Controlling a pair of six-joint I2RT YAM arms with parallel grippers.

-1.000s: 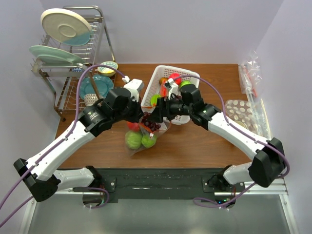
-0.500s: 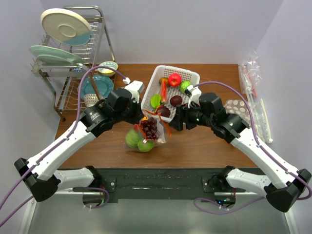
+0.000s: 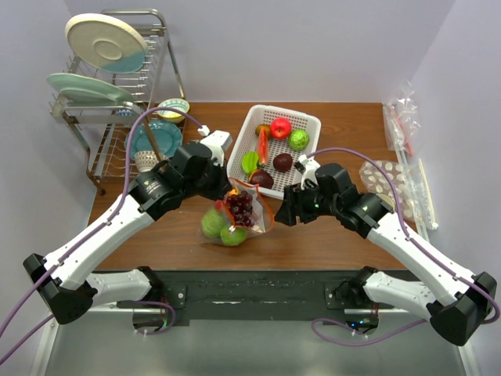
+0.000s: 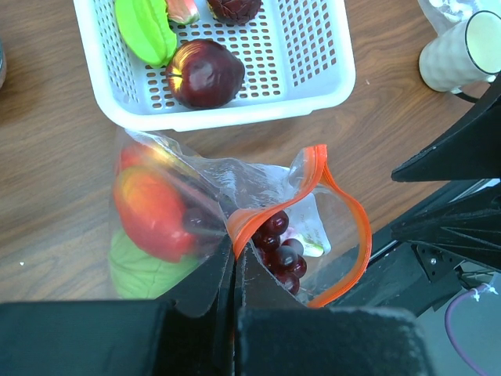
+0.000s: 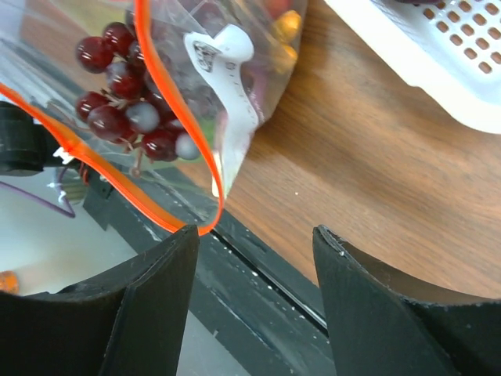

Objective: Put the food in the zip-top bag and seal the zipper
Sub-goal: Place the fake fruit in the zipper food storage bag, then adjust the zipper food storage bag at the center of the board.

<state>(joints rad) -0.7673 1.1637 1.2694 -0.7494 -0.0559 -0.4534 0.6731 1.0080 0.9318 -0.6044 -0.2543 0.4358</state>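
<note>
The zip-top bag (image 3: 232, 218) stands on the table in front of the white basket (image 3: 311, 119), its mouth open. It holds dark red grapes (image 4: 282, 251), a red fruit (image 4: 153, 211) and green fruit (image 3: 215, 225). My left gripper (image 3: 228, 190) is shut on the far left corner of the orange-red zipper (image 4: 344, 235) and holds the mouth up. My right gripper (image 3: 281, 213) is open and empty just right of the bag. In the right wrist view (image 5: 254, 235) its left finger is next to the zipper loop (image 5: 205, 223). The basket (image 4: 313, 86) holds several fruits.
A dish rack (image 3: 109, 86) with plates stands at the back left, with a teal plate (image 3: 149, 137), a bowl (image 3: 174, 108) and a cup (image 3: 145, 160) near it. Clear packets (image 3: 403, 117) and a dotted tray (image 3: 387, 176) lie along the right edge.
My right gripper has left the grapes in the bag, pulled back to the right and come down beside the bag's mouth. The left gripper keeps its hold; the bag now stands more upright.
</note>
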